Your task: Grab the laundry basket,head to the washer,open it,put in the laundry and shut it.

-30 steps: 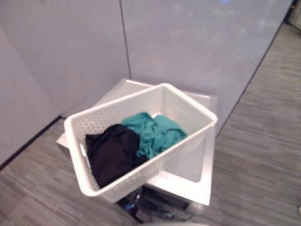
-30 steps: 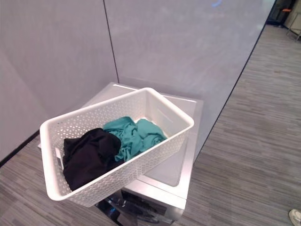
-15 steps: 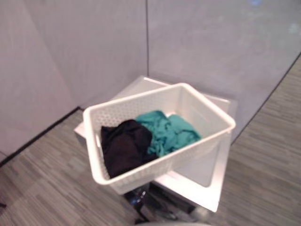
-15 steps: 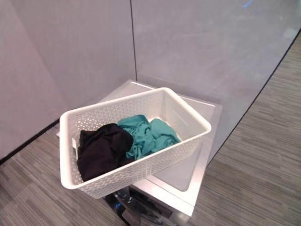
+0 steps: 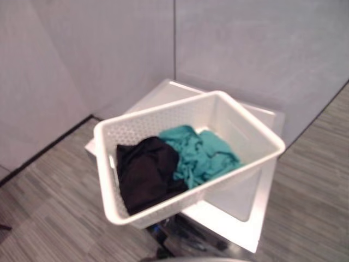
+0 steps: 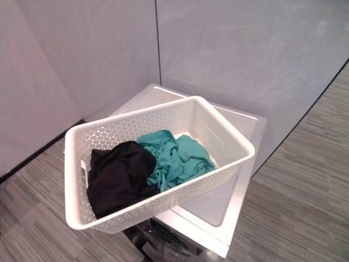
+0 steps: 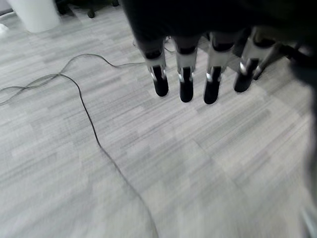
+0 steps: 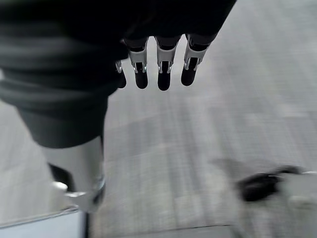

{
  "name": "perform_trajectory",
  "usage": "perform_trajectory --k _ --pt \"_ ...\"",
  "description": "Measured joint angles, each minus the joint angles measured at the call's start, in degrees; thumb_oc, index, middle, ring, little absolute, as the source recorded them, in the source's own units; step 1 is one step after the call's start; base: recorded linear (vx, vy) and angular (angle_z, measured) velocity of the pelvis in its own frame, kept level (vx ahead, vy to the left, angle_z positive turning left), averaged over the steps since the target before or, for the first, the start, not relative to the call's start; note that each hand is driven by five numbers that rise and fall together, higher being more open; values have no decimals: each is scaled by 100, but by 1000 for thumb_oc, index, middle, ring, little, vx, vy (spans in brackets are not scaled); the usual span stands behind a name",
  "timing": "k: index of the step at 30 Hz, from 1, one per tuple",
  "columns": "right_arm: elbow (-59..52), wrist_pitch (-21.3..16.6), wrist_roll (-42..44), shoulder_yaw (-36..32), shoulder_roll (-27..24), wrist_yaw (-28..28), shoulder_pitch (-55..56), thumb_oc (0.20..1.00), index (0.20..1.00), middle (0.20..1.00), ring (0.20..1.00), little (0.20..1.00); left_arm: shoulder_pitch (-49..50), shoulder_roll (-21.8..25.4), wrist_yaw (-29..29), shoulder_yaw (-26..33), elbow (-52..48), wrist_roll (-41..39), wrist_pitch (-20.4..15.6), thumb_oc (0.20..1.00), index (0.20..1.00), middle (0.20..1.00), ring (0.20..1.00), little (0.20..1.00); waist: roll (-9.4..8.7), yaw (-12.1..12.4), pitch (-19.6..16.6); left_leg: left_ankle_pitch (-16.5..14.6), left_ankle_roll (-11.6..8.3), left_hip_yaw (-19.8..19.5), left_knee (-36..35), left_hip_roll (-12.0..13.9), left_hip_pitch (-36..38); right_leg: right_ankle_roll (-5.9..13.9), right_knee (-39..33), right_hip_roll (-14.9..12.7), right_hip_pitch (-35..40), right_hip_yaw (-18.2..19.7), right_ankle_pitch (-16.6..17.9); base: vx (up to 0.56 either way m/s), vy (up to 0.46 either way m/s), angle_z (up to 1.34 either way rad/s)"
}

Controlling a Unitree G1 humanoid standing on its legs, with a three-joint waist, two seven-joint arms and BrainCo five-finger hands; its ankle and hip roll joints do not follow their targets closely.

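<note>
A white perforated laundry basket (image 6: 74,180) sits at an angle over the top of a silver-white washer (image 6: 242,191), overhanging its front. Inside lie a black garment (image 6: 117,177) on the left and a teal garment (image 6: 174,158) beside it. The washer's dark front door (image 6: 163,246) shows just under the basket; I cannot tell whether it is closed. My left hand (image 7: 185,84) hangs over grey floor with its fingers straight and nothing in it. My right hand (image 8: 158,69) also hangs over the floor, fingers straight and empty.
Grey wall panels (image 6: 229,49) stand close behind and to the left of the washer, which is set in their corner. Striped grey floor (image 6: 305,207) runs past its right side. A white round object (image 7: 34,12) stands on the floor in the left wrist view.
The whole picture has shifted, so the camera has moved. The basket and washer now show slightly larger and more centred. The clothes lie as before.
</note>
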Motion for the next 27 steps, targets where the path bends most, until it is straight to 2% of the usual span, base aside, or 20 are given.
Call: perform_trajectory --k 8,16,27 --pt "477 164 54 39 -41 466 255 1000 1000 1000 1000 1000 85 87 -237 99 94 -231 -29 1000 1000 1000 1000 1000 -87 -20 -65 1 -40 15 -19 74 81 -49 -47 67 90 24 -28 -5 8 -1" --pt "394 189 46 285 284 665 561 1000 1000 1000 1000 1000 235 21 -444 191 156 -629 -103 1000 1000 1000 1000 1000 -186 -53 -200 -2 -44 86 -20 99 74 -78 -7 70 3 120 -47 0 14 -4" --pt "151 55 455 238 196 779 682 1000 1000 1000 1000 1000 237 26 -524 189 137 -790 -151 1000 1000 1000 1000 1000 -95 -213 -242 -8 -53 180 -21 139 76 -77 -6 80 -55 204 -45 0 5 -4"
